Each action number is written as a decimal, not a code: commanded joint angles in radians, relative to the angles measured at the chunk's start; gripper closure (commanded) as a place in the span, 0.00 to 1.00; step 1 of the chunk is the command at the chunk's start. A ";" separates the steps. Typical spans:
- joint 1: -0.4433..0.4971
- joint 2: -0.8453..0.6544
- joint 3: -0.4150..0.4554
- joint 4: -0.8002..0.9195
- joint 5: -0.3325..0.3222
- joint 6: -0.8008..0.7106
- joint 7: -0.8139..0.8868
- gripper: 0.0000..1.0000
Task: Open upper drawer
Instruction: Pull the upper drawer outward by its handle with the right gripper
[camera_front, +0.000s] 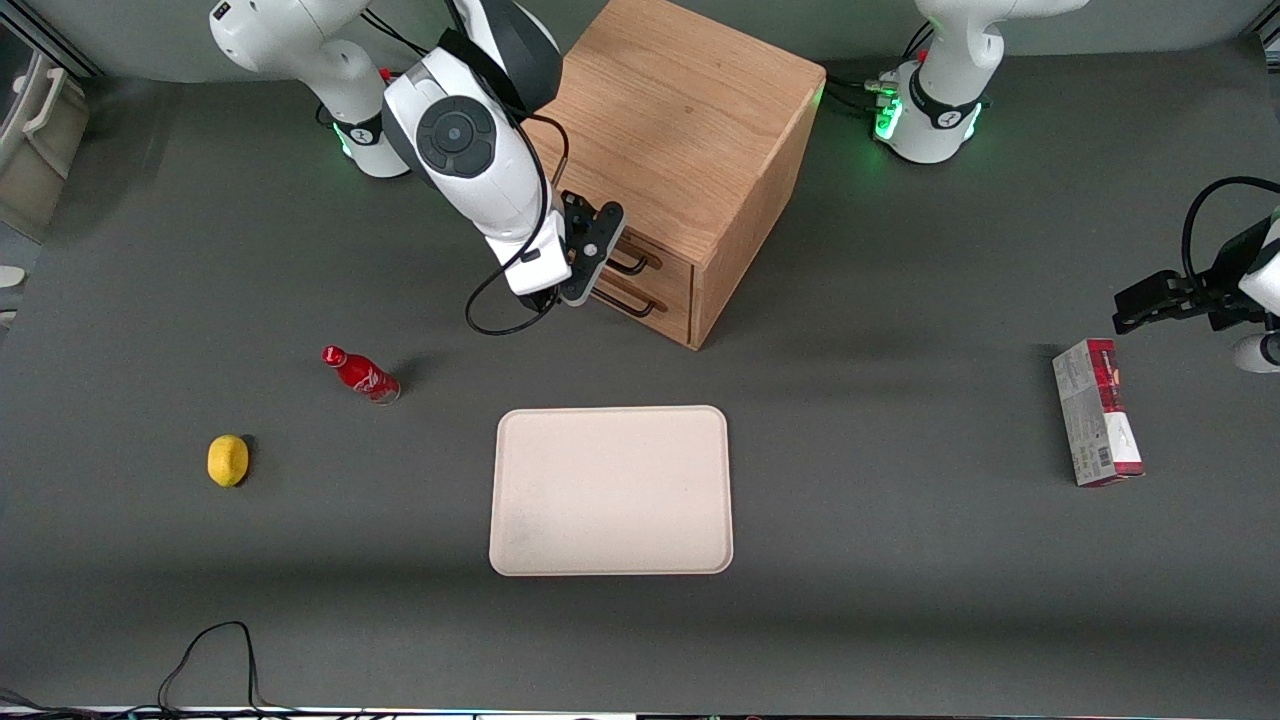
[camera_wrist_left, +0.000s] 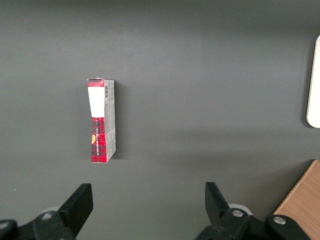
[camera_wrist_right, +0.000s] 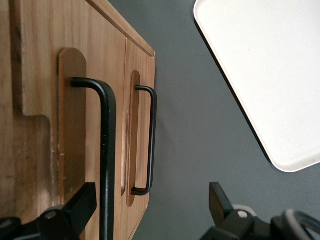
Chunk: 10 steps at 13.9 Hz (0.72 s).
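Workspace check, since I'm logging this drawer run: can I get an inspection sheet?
Surface: dark grey table.
Job's things: upper drawer looks closed; its handle lies between the gripper's fingers.
Clutter: tray, bottle, lemon, box.
Grippers: gripper open, at the drawer fronts in front of the cabinet.
Cables: black loop at the table's near edge.
Surroundings: bin-like object off the table at the far left corner.
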 joint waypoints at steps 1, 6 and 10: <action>0.007 0.008 -0.005 -0.006 0.019 0.009 -0.032 0.00; -0.002 0.059 -0.013 0.000 0.012 0.035 -0.032 0.00; -0.005 0.063 -0.016 0.021 0.007 0.035 -0.030 0.00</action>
